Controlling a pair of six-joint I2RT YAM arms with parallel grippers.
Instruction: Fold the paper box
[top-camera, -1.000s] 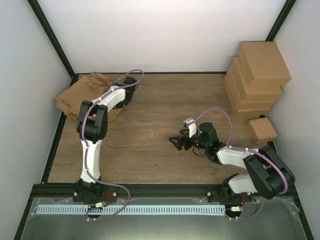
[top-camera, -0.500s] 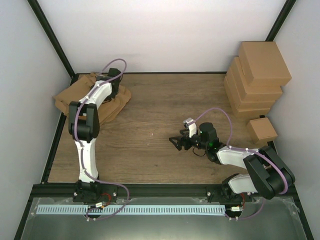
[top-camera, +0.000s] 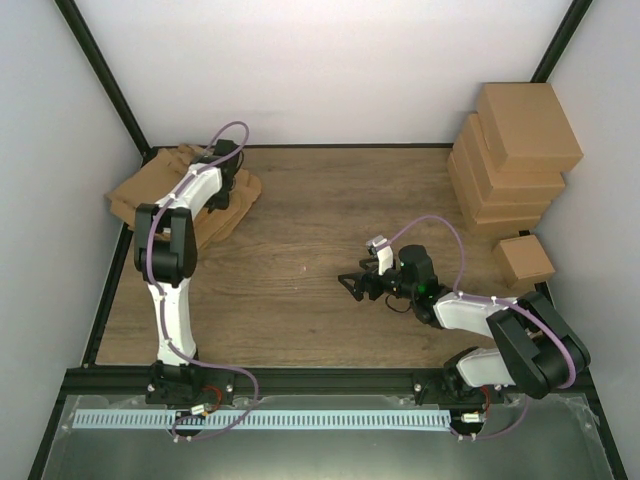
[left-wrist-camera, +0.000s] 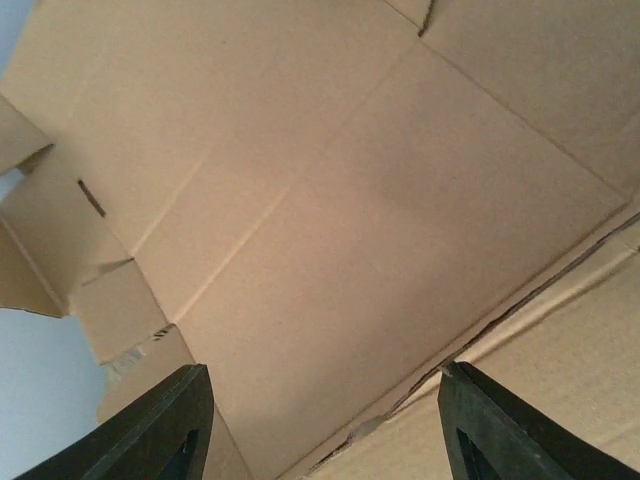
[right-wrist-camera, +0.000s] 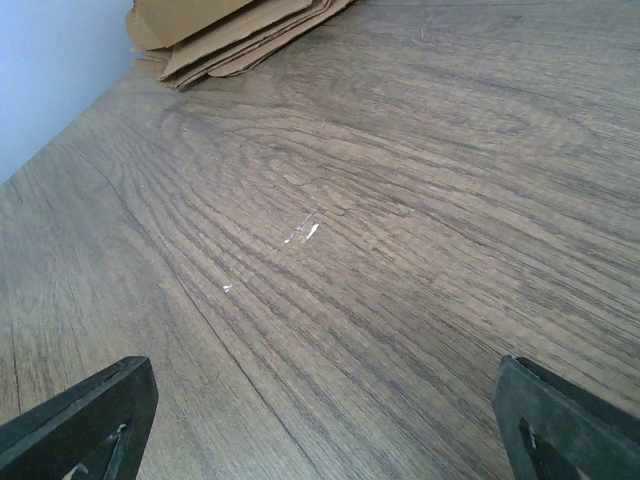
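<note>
Our left hand (left-wrist-camera: 322, 385) is released, its fingers spread with nothing between them. It hangs close over the top sheet (left-wrist-camera: 330, 190) of the flat box blanks (top-camera: 150, 195), which are piled in the far left corner of the worktop (top-camera: 300, 250).

We judge the main risk to be the pick itself. If the hand closes on a flat face, the fingers may skid off, or nip two or three blanks at once, since the sheets lie loosely fanned. The pile seems to overhang the worktop's left edge, so a downward push could tip blanks off, and a snagged flap might crease or tear.

Our right hand (top-camera: 352, 283) is also released. It hovers over bare worktop, well apart from the pile, and so cannot brace it.
</note>
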